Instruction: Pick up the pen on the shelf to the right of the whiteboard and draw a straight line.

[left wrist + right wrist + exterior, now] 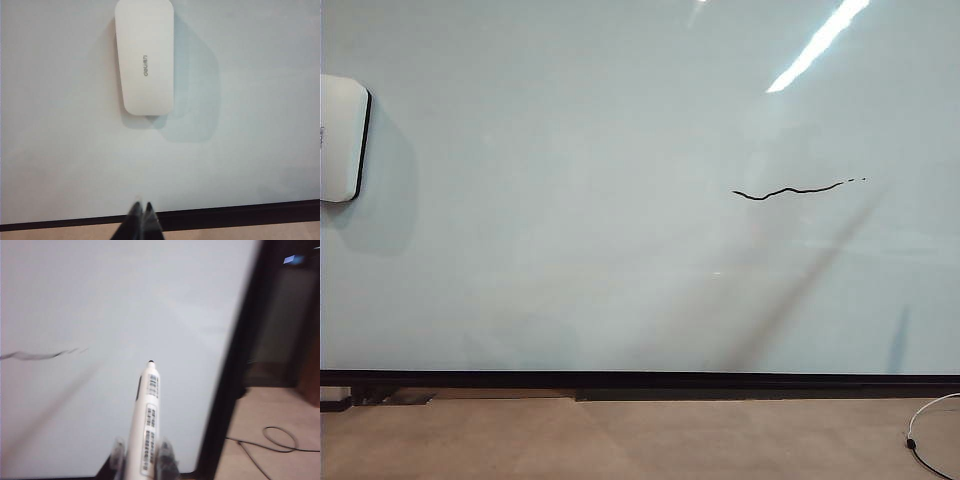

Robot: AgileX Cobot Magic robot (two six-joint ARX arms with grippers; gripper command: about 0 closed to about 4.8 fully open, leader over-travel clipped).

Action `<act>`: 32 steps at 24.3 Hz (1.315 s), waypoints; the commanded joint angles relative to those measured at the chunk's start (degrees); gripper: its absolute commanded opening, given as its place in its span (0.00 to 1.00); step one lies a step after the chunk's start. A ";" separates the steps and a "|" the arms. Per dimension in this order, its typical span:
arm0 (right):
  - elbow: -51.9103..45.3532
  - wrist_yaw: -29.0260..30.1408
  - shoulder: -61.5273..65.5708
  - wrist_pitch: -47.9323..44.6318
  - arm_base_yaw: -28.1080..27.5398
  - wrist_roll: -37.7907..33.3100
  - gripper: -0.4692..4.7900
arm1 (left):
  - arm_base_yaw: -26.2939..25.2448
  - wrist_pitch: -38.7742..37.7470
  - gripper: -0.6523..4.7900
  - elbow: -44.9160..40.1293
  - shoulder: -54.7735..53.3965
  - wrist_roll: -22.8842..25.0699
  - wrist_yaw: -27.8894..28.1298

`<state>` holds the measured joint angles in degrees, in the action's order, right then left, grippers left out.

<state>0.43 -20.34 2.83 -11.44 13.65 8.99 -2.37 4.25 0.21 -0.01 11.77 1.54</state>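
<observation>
**Marker in the right gripper, tip off the board, a wavy stroke drawn**

The pen (pixel 146 425) is a slim marker with a whitish barrel, blocks of small dark print along its length and a dark pointed tip. It stands between the two pale, translucent fingers (pixel 167 456) of the right gripper (pixel 142 456), which is closed narrowly around the lower barrel. The tip points toward the whiteboard (pixel 100 300) but sits apart from the stroke, well to one side of it and nearer the board's black edge.

The line (pixel 790 190) is a thin black stroke on the right half of the board in the exterior view. It runs roughly level, wavers slightly, and breaks into small dashes at its right end. In the right wrist view it appears blurred at the picture's edge.

The whiteboard (pixel 570 220) is large, glossy and pale blue-white, with a bright ceiling-light reflection near its top and a black strip along its lower edge. A small white rounded pad (pixel 145 55) with faint grey lettering clings to the board at its far left.

The left gripper (pixel 141 220) shows only as dark fingertips pressed together, holding nothing, low before the board beneath the pad.

Below the board lies a tan floor (pixel 620 440) with a thin cable (pixel 930 440) at the right.
</observation>
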 commanded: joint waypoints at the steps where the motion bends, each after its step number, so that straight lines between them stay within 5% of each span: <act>1: -0.42 7.32 -2.40 1.64 -4.83 -0.22 0.09 | 0.02 0.52 0.11 0.20 0.00 -0.20 -0.24; 4: -0.42 17.35 -2.80 2.29 -9.77 -0.28 0.09 | 0.02 0.55 0.11 0.20 0.00 -0.22 -0.24; 8: -0.42 23.50 -2.80 2.27 -11.41 -3.98 0.09 | 0.02 0.55 0.11 0.20 0.00 -0.20 -0.26; 32: -0.42 18.58 -2.80 8.96 -12.76 -4.90 0.09 | 0.02 0.52 0.11 0.20 0.00 -0.20 -0.26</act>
<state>0.43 -1.52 0.03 -1.83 0.80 4.16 -2.37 4.05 0.21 -0.01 11.77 1.52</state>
